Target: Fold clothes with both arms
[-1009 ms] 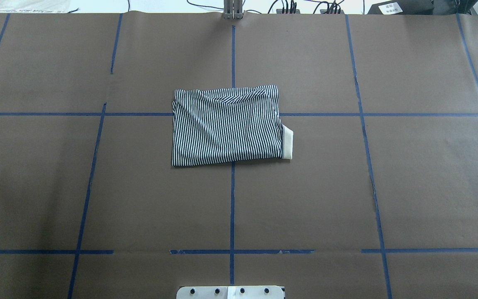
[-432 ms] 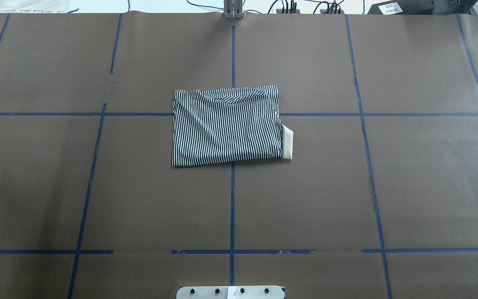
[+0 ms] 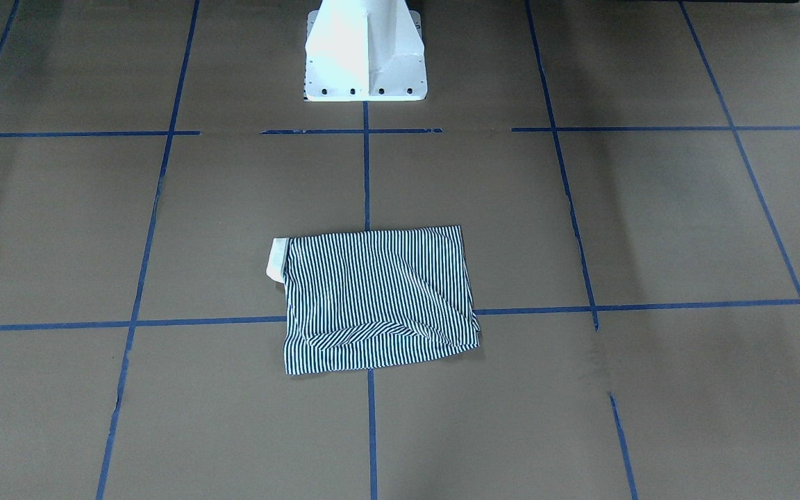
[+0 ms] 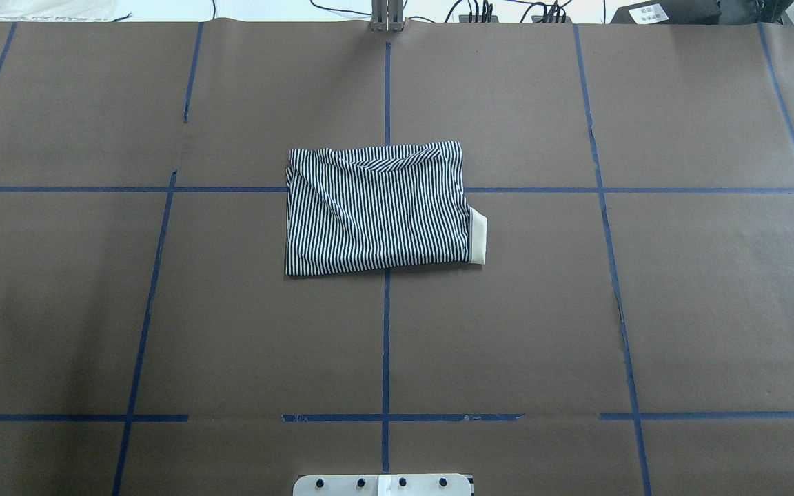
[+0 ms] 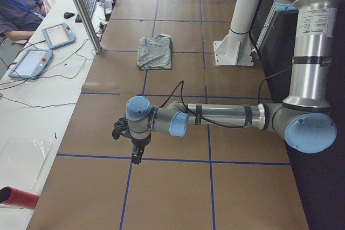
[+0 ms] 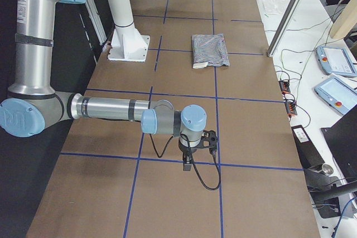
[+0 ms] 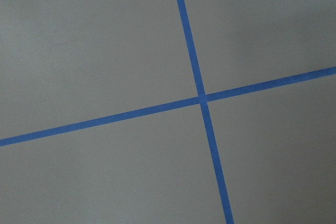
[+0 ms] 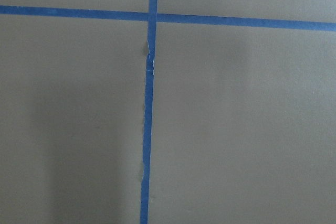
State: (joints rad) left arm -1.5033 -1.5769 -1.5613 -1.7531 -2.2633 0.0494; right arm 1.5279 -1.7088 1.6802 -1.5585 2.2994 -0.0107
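The clothes are one navy-and-white striped shirt (image 4: pixel 376 207), folded into a compact rectangle at the table's middle, with a cream collar edge (image 4: pixel 478 238) sticking out on one side. It also shows in the front view as the shirt (image 3: pixel 376 298) and in the side views as the shirt (image 5: pixel 155 52) and the shirt (image 6: pixel 210 49). Both arms are stretched low over the table ends, far from it. The left gripper (image 5: pixel 136 157) and the right gripper (image 6: pixel 187 165) point down at the paper; I cannot tell whether they are open or shut. The wrist views show only brown paper and blue tape.
Brown paper with a blue tape grid (image 4: pixel 386 344) covers the table. The white pedestal base (image 3: pixel 365 55) stands at the robot's edge. A metal post (image 5: pixel 81 9), teach pendants (image 5: pixel 58 34), cables and a seated person (image 5: pixel 16 9) are along the far side.
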